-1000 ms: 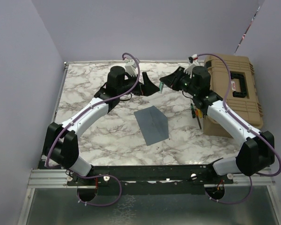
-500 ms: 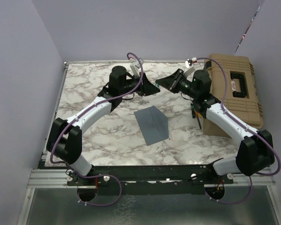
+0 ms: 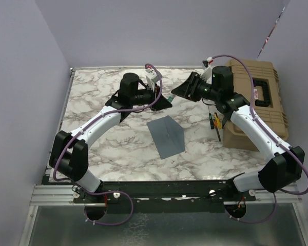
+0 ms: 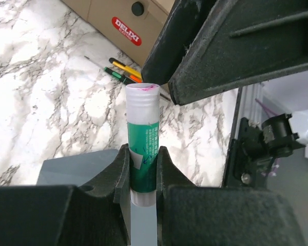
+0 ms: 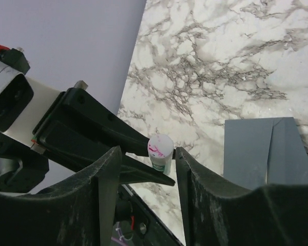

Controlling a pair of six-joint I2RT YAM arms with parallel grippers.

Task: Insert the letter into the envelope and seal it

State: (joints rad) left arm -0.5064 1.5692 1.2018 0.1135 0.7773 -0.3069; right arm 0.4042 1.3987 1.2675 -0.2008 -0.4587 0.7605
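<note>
The slate blue-grey envelope (image 3: 167, 135) lies flat on the marble table, also in the left wrist view (image 4: 66, 166) and the right wrist view (image 5: 267, 151). The letter is hidden. Above the table's far middle, my left gripper (image 3: 164, 98) (image 4: 142, 154) is shut on a green glue stick (image 4: 142, 148) whose white top carries a pink smear. My right gripper (image 3: 180, 92) (image 5: 148, 152) faces it with jaws open. The glue stick's top (image 5: 160, 148) stands between the right fingers, close to the right-hand one, and I cannot tell whether it touches.
A tan tool case (image 3: 256, 102) (image 4: 118, 15) stands at the right edge of the table. Several small tools (image 3: 214, 123) (image 4: 124, 72) lie beside its near left corner. Purple walls close in the table at the left, back and right.
My left gripper has shut on the glue stick. My right gripper, shut on it before, has opened its jaws, and the right arm has shifted slightly.
</note>
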